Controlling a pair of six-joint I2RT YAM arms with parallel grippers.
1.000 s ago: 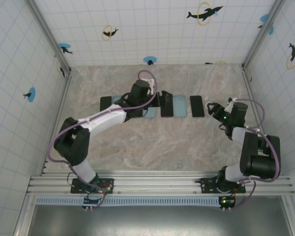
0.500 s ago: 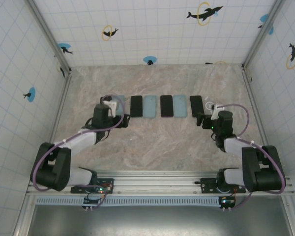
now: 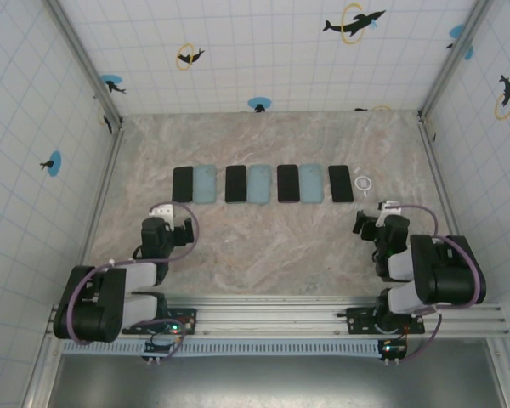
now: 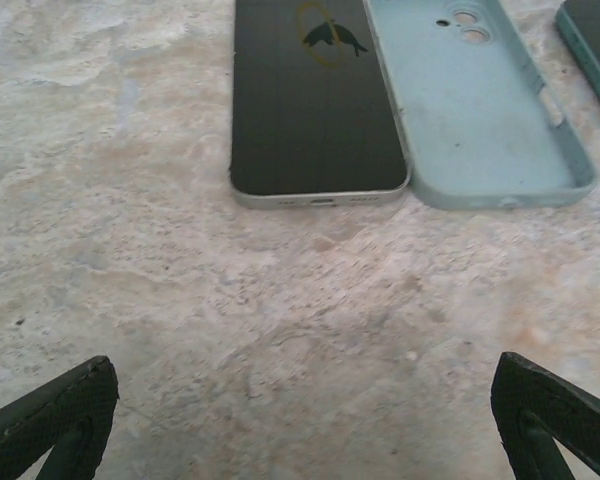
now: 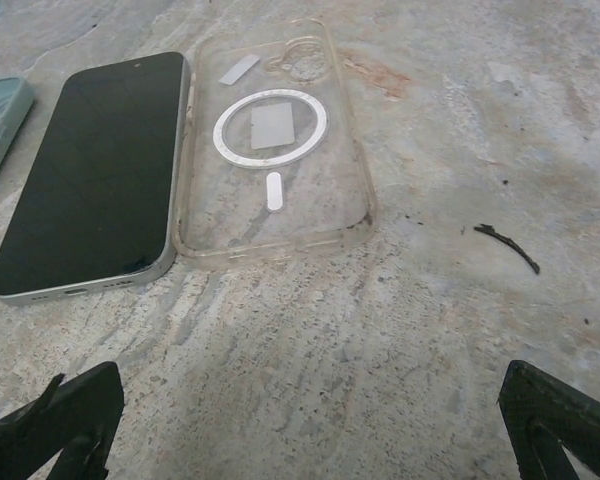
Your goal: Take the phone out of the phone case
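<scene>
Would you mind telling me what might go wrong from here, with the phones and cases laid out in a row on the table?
1. The clear case is barely visible from above and lies tight beside the rightmost phone; a reach there might clip or shove it.
2. The leftmost phone sits close against its light blue case, so the open left fingers, descending on one, would likely push the other.

We see a black phone (image 4: 315,110), a pale blue case (image 4: 475,110), a clear case (image 5: 270,200) bearing a white ring, a beige marbled table (image 3: 272,246), and white walls (image 3: 263,59) gridded in blue with dark dolphins in yellow rings.
</scene>
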